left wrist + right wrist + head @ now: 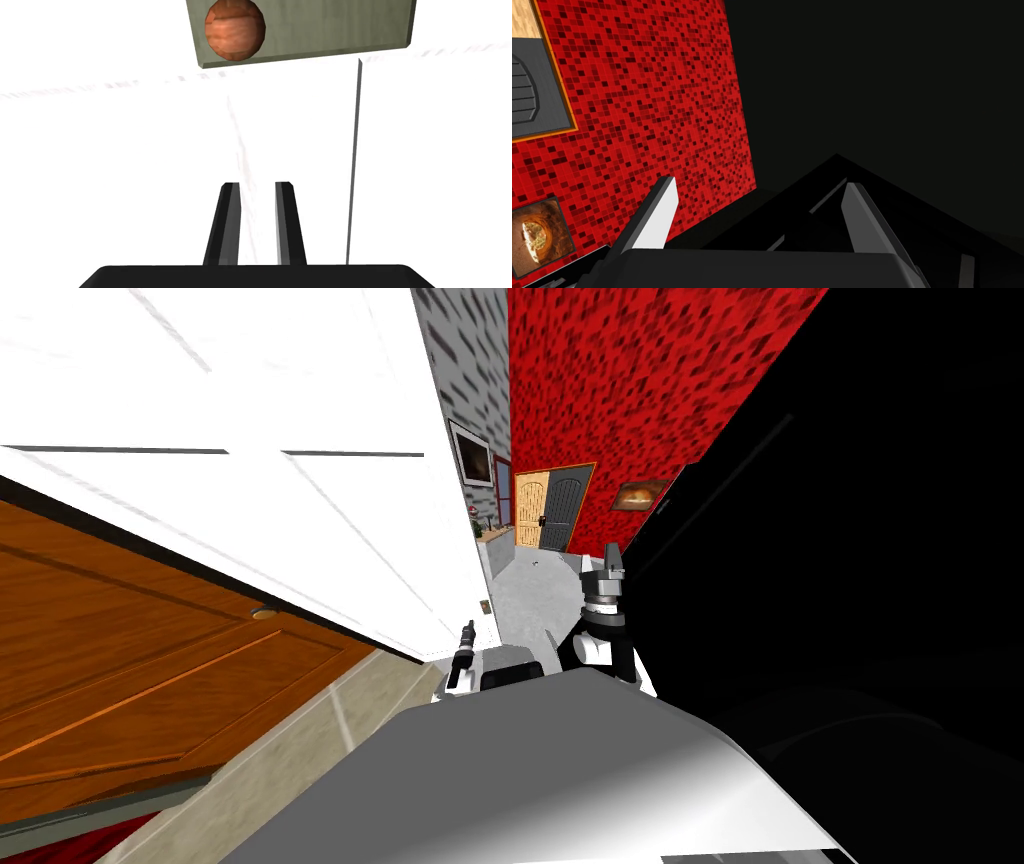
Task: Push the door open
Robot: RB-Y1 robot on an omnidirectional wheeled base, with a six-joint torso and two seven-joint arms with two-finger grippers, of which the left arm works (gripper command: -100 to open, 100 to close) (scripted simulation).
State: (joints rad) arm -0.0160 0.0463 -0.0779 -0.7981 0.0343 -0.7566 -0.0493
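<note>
1. The white door fills the left of the head view. It is panelled, and its free edge runs down to just beside the left pincer.
2. Past that edge there is a strip of grey floor leading down a hallway, so the door stands clear of the opening on that side.
3. The left pincer is clenched: its fingers are close together with only a thin gap and nothing between them.
4. It points at the door's white face. A grey-green plate carrying a round reddish-brown knob sits beyond the tips, apart from them.
5. I cannot tell whether the tips touch the door face.
6. In the head view, a small brownish fitting on the door's edge near the left pincer is probably that same plate, but it is too small to confirm.
7. The right pincer is raised on the other side of the gap, beside a black area. It is released, with its fingers wide apart and nothing held.
8. A brown panelled door with a small round handle lies at the lower left, below the white door.
9. A red tiled wall runs along the hallway, and a dark arched door stands at its far end.
</note>
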